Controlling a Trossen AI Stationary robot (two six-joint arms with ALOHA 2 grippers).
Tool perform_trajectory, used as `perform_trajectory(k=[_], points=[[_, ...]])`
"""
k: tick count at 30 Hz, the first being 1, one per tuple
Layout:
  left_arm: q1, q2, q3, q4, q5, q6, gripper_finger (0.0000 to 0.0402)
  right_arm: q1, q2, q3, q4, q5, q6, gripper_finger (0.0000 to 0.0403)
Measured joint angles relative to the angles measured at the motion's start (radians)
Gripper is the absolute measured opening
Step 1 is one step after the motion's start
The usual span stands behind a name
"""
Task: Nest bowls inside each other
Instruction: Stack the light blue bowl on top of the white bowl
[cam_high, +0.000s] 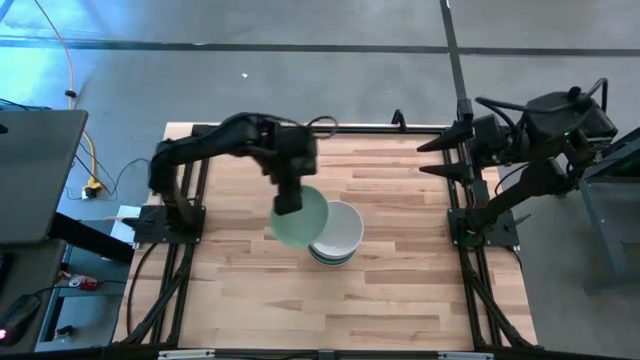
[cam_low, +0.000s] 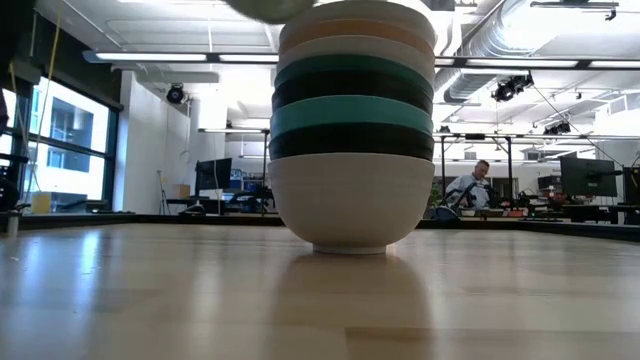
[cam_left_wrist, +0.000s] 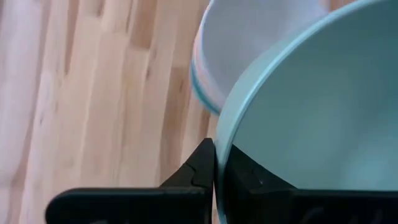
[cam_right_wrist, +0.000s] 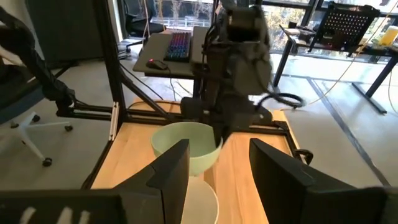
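Left gripper (cam_left_wrist: 214, 163): fingers pinched on the rim of the mint green bowl (cam_high: 299, 218), one finger inside the wall, one outside.
Mint green bowl: held off the table, tilted, above the left edge of the stack (cam_low: 352, 130) and overlapping it in the high view; only its underside shows at the top of the low view.
Stack: nested bowls standing on the table (cam_high: 400, 290) near its middle; white bowl (cam_low: 350, 205) at the bottom, then black, teal, dark and pale rims above, a peach band near the top; uppermost one is white inside (cam_high: 338, 228).
Right gripper (cam_right_wrist: 219, 163): fingers spread apart, nothing between them, parked by the table's right edge, well apart from the stack.
Background: person (cam_low: 467, 188) seated at a desk beyond the table in the low view.
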Motion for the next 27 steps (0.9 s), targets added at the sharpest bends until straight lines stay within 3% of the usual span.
perform_trajectory(k=[6,27], points=[[0.020,0.164,0.180,0.002,0.042,0.057,0.0001,0.000,0.000,0.000,-0.035,0.000,0.039,0.0161],[0.019,0.200,0.180,0.121,0.044,0.003,0.0001,0.000,0.009,-0.001,-0.054,0.001,0.018,0.0161]])
